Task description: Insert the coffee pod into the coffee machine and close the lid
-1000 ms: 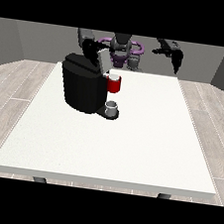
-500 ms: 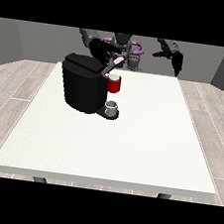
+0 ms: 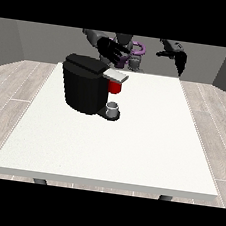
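The black coffee machine (image 3: 83, 83) stands on the left half of the white table (image 3: 147, 139). Its grey lid (image 3: 115, 75) lies nearly flat over the front. A red thing at the machine (image 3: 115, 87) shows just under the lid. A small grey thing (image 3: 113, 108) sits on the machine's base. The hand at the view's left (image 3: 112, 51) hovers just behind and above the lid, fingers spread and holding nothing. The hand at the view's right (image 3: 178, 58) is raised over the table's far right edge, fingers relaxed and hanging down. No coffee pod shows plainly.
The robot's torso (image 3: 130, 52) is behind the table's far edge. The white tabletop stretches wide in front of and to the right of the machine. Wooden floor surrounds the table.
The lid has swung down from raised to nearly flat. The hand at the view's left is now clear of it. The hand at the view's right barely moved.
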### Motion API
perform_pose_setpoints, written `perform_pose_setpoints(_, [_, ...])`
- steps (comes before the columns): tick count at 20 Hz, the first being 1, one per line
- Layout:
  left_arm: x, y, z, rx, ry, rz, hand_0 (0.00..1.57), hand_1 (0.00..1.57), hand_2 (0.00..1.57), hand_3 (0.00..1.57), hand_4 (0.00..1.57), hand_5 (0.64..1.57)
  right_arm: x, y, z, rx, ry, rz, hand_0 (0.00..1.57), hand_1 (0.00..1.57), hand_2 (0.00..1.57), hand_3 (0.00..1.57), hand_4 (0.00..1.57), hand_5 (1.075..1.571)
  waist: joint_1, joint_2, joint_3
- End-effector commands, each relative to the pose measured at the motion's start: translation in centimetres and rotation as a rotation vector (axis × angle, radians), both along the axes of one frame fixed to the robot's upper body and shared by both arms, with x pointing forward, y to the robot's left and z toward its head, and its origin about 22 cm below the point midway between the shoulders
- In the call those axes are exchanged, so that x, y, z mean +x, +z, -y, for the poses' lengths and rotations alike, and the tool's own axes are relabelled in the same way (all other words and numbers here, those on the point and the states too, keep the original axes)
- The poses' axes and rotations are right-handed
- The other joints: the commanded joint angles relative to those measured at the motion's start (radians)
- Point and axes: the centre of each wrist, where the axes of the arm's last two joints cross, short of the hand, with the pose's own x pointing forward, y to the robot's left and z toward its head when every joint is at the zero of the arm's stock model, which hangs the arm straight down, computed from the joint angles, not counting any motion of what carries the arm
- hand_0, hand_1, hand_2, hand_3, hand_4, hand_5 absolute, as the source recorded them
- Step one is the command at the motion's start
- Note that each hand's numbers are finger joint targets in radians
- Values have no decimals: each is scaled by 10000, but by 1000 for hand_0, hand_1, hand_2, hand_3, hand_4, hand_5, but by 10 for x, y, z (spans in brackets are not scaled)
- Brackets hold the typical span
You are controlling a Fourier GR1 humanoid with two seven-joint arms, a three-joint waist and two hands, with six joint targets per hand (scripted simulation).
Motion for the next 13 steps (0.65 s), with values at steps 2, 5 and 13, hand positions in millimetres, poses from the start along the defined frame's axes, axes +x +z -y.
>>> perform_pose_setpoints(2, [-3, 2, 17, -71, -136, 456, 0, 0, 0, 0, 182, 1571, 1, 1, -9, 350, 166, 483, 0, 0, 0, 0, 30, 1571, 130, -46, 2])
perform_pose_setpoints(5, [-17, -27, 10, -184, 397, 55, 0, 0, 0, 0, 165, 1571, -20, -18, -26, 764, 1484, 123, 0, 0, 0, 0, 178, 1571, -605, -683, 0])
perform_pose_setpoints(13, [-32, -42, 15, -419, 574, -739, 0, 0, 0, 0, 192, 1571, -90, -118, 0, 2675, 448, -1447, 0, 0, 0, 0, 157, 1571, -1074, -1815, 9])
